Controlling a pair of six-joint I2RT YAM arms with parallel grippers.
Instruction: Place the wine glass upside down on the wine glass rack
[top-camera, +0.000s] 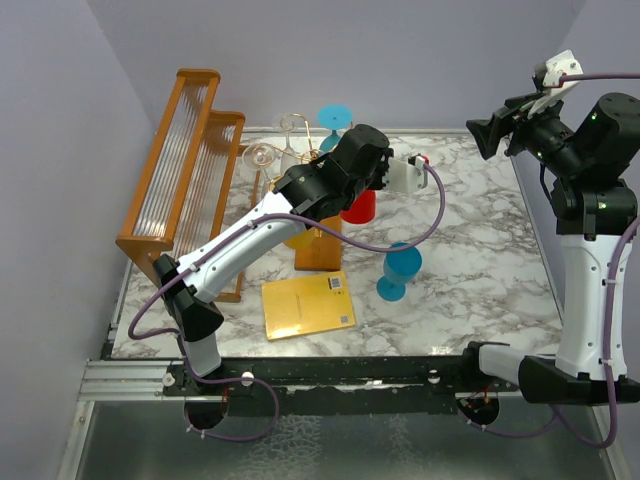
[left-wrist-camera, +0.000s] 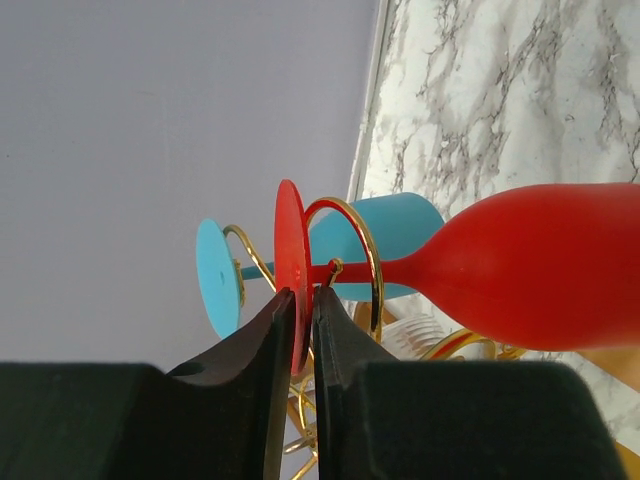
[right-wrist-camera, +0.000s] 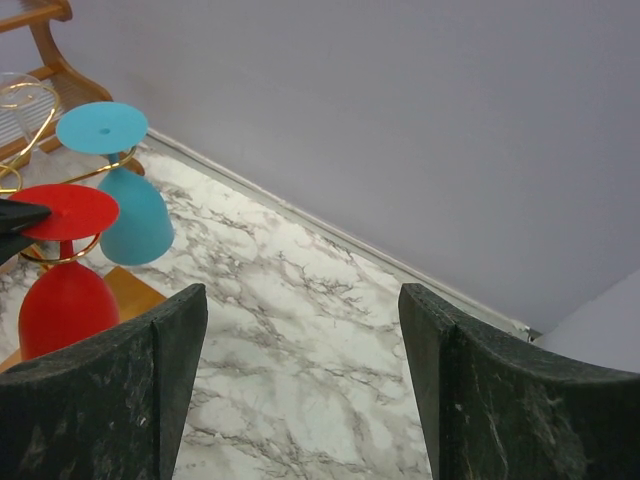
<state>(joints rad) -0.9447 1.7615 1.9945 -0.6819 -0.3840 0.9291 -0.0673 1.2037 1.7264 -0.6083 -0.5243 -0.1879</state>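
A red wine glass hangs bowl-down on the gold wire rack. Its stem sits inside a curled gold arm and its foot is above the loop. My left gripper is shut on the edge of that red foot. In the top view the red glass shows under the left wrist, above the rack's brown base. In the right wrist view the red glass also hangs upside down. My right gripper is open and empty, held high at the right.
A blue glass hangs upside down on the rack beside the red one, and clear glasses hang to its left. Another blue glass stands on the marble table. A yellow book lies near the front. A wooden two-tier frame stands at left.
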